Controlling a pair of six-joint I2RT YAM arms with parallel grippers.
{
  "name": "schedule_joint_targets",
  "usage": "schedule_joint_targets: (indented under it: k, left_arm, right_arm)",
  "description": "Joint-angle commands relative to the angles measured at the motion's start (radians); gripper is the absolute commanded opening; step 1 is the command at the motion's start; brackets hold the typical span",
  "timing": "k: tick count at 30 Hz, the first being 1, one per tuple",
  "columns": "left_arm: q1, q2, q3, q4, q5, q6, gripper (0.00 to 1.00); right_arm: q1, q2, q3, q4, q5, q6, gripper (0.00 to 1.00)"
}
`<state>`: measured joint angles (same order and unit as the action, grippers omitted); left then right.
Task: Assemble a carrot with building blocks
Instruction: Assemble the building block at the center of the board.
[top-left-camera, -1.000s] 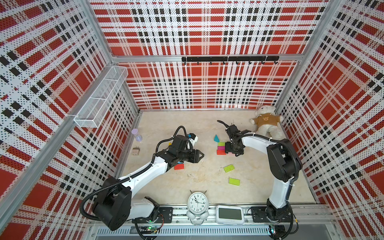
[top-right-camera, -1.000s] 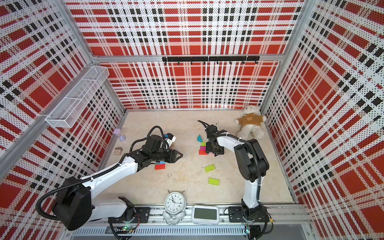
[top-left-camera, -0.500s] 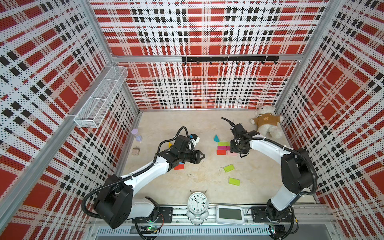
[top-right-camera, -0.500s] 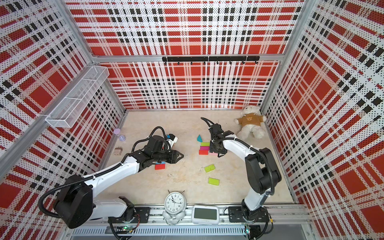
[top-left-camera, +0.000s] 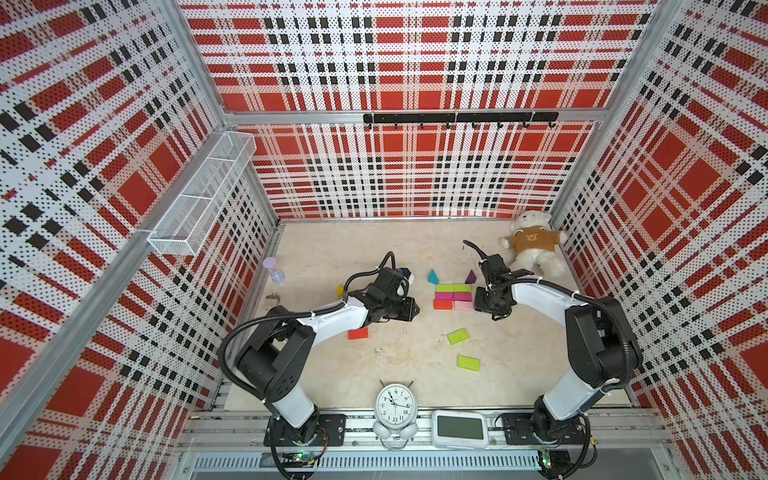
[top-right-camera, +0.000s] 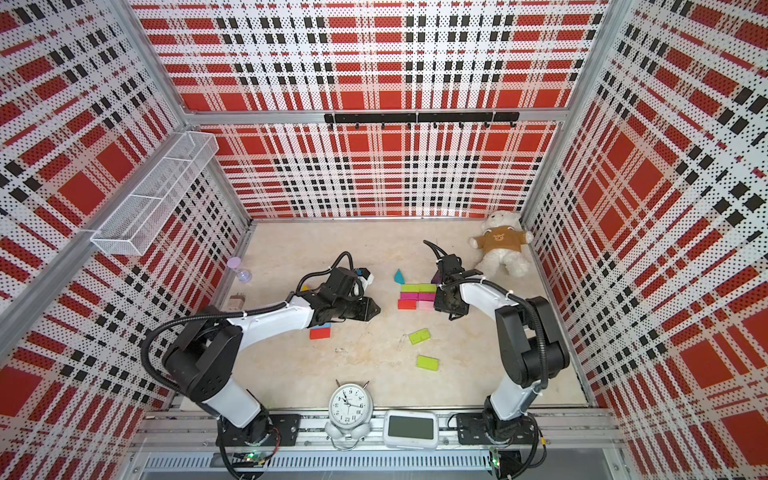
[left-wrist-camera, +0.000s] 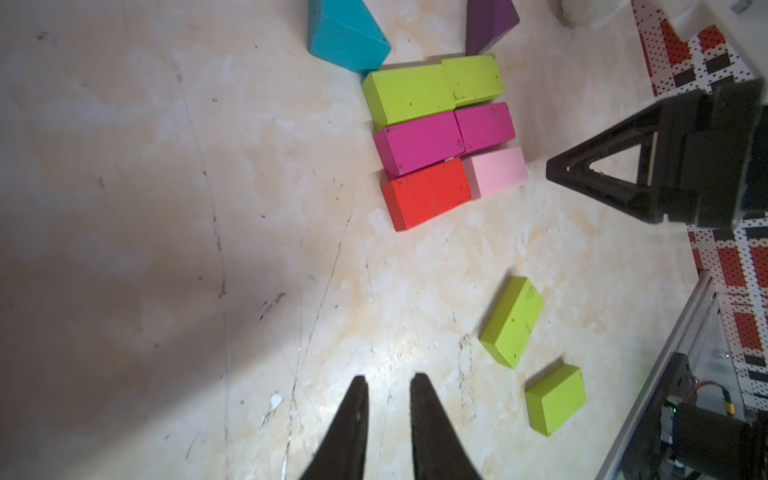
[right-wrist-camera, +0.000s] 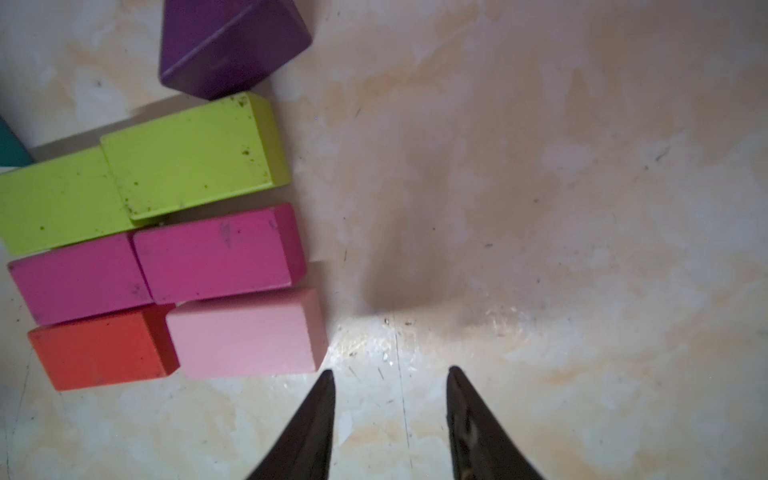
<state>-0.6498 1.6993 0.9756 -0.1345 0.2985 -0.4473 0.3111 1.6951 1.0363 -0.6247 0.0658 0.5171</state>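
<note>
The building blocks lie flat in a tight cluster: two lime (top-left-camera: 453, 287), two magenta (top-left-camera: 453, 296), then red (top-left-camera: 443, 304) beside pink (top-left-camera: 464, 305). A teal wedge (top-left-camera: 433, 276) and a purple wedge (top-left-camera: 471, 277) sit just behind. Two loose lime blocks (top-left-camera: 457, 336) (top-left-camera: 469, 363) and a loose red block (top-left-camera: 358, 333) lie nearer the front. My right gripper (right-wrist-camera: 390, 370) is open and empty, just right of the pink block (right-wrist-camera: 245, 334). My left gripper (left-wrist-camera: 388, 378) hovers left of the cluster, its jaws a narrow gap apart with nothing between.
A teddy bear (top-left-camera: 532, 249) lies at the back right corner. An alarm clock (top-left-camera: 394, 401) and a digital timer (top-left-camera: 459, 428) stand on the front rail. A small hourglass (top-left-camera: 274, 270) and a tan cube (top-left-camera: 273, 297) sit by the left wall, under a wire basket (top-left-camera: 199, 199).
My right gripper has drawn back rightwards off the cluster, uncovering the pink block and purple wedge. Both grippers' jaws have narrowed. The left arm has moved down and rightwards.
</note>
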Motion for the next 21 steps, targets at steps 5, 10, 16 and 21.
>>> schedule_joint_targets:
  k: [5, 10, 16, 21]
  left_arm:
    - [-0.05, 0.154, 0.157, -0.042, -0.046, -0.027, 0.16]
    - [-0.056, 0.213, 0.207, -0.074, -0.061, -0.043, 0.12]
    - [-0.058, 0.255, 0.243, -0.093, -0.069, -0.048, 0.12]
    - [-0.061, 0.287, 0.271, -0.098, -0.061, -0.048, 0.12]
  right_arm:
    - [-0.004, 0.057, 0.037, 0.06, -0.02, -0.034, 0.46]
    - [-0.005, 0.072, 0.041, 0.063, -0.018, -0.039, 0.46]
    - [-0.004, 0.085, 0.043, 0.068, -0.027, -0.043, 0.46]
    - [-0.004, 0.086, 0.051, 0.065, -0.029, -0.043, 0.46]
